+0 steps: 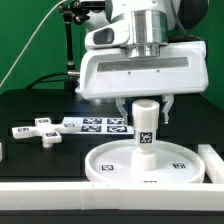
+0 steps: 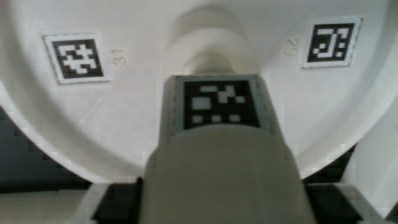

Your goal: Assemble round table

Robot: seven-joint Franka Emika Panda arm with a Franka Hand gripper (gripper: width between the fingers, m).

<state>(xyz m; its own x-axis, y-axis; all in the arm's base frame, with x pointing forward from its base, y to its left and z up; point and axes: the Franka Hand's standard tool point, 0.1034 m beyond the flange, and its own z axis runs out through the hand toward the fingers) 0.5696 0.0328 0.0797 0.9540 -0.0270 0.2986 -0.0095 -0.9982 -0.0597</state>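
Observation:
The large round disc [image 1: 120, 168] lies flat on the black table near the front, rim up, with square tags on its face. The short cylindrical leg [image 1: 145, 124] stands upright on the disc's middle, a tag on its side. My gripper [image 1: 146, 108] comes down from above and is shut on the leg's upper part, one finger on either side. The wrist view looks down the leg [image 2: 217, 150] onto the disc [image 2: 54, 110]; my gripper [image 2: 217, 205] has its dark pads [image 2: 118, 200] against the leg's sides. The cross-shaped foot piece [image 1: 34, 130] lies at the exterior view's left.
The marker board [image 1: 95, 124] lies flat behind the disc, between it and the foot piece. A long white border wall [image 1: 60, 203] runs along the front and turns up the exterior view's right side [image 1: 213, 160]. A black stand [image 1: 68, 50] rises at the back.

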